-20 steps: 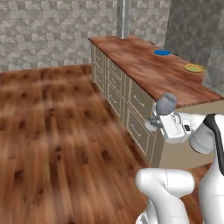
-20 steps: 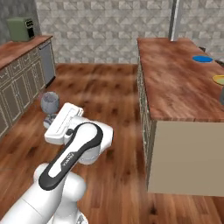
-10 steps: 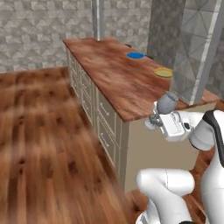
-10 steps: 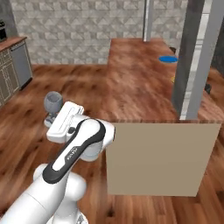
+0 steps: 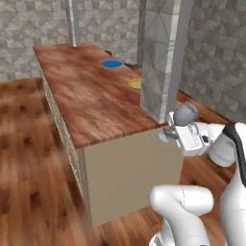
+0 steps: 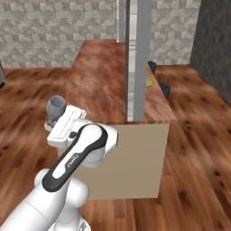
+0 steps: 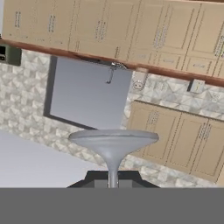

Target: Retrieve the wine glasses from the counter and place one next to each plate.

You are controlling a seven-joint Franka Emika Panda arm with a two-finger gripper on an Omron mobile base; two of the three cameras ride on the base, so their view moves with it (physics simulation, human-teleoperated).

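Observation:
My gripper [image 5: 173, 129] is shut on the stem of a grey wine glass [image 5: 185, 114] and holds it beside the near end of the long wooden bar top [image 5: 91, 103]. From the right, the same wine glass [image 6: 55, 106] stands over the gripper [image 6: 53, 122]. In the hand view its round foot [image 7: 113, 138] spreads just past the gripper [image 7: 113, 180]. A blue plate [image 5: 112, 63] lies far down the bar top. A yellow-rimmed plate [image 5: 135, 83] lies nearer, partly behind a pillar. The counter [image 7: 166, 72] appears upside down as a thin red-brown edge under beige cabinets.
A grey tiled pillar [image 5: 162, 57] rises from the bar top's right side, close to the held glass. Dark stools [image 6: 165, 90] stand along the far side of the bar. The beige end panel [image 6: 131, 162] of the bar faces me, with wooden floor [image 5: 33, 182] around it.
The whole picture has shifted, so the base has driven: the bar's near end and the pillar are now close in front. The glass stays held in the shut gripper.

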